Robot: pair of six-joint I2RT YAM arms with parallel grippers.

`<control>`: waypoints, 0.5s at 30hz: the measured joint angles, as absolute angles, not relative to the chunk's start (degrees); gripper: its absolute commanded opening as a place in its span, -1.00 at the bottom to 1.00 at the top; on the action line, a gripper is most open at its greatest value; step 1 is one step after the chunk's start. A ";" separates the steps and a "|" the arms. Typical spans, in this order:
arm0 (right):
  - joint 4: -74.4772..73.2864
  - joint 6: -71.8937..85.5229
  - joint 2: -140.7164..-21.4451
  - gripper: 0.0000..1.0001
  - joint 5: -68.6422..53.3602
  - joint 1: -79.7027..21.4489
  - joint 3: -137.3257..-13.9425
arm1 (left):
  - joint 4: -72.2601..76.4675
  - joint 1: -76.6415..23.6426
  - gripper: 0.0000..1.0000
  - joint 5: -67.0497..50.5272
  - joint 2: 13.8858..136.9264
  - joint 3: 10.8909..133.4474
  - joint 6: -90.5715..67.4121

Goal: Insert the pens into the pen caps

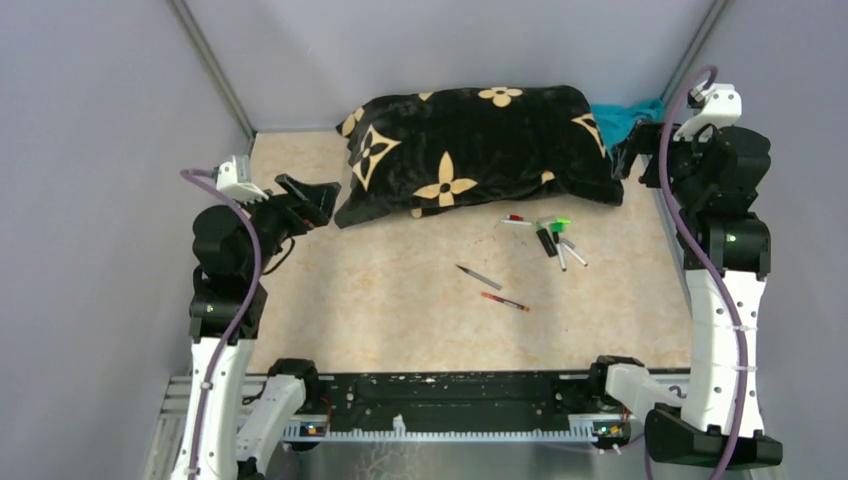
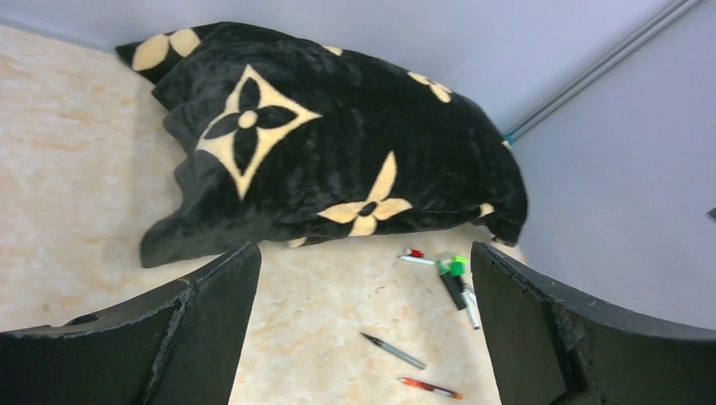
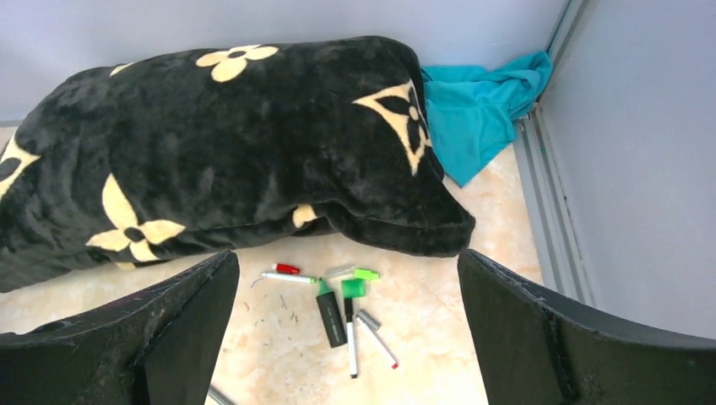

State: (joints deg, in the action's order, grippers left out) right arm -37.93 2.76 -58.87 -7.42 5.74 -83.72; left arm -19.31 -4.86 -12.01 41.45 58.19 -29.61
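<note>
Pens (image 1: 546,240) bunched near counter's (image 1: 400,300) far-right corner, nearest right arm (image 1: 735,245), barrels mostly near-to-far; both jaws wide open, empty.

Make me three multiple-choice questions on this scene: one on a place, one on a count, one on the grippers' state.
1. Where is the teal cloth? A) far right corner B) near edge, centre C) near left corner
2. How many pens lie apart from the cluster, toward the near edge? A) one B) two C) four
3. Left gripper and right gripper are: A) shut on pens B) shut on caps C) open, empty
Answers: A, bunched beside the black pillow's right end; B, a grey pen and a red pen; C, fingers wide, nothing between.
</note>
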 measured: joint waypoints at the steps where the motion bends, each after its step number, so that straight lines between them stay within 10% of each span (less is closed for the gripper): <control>1: -37.89 3.16 -58.72 0.97 -7.57 5.74 -83.72 | -19.09 -4.86 0.97 -12.19 40.71 57.91 -30.55; 15: -36.12 -0.95 -58.26 0.97 -17.32 5.74 -73.08 | -23.68 -4.86 0.97 -15.70 47.88 69.17 -51.07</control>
State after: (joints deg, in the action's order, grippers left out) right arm -36.12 -0.95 -58.26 -17.32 5.74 -73.08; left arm -23.68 -4.86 -15.70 47.88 69.17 -51.07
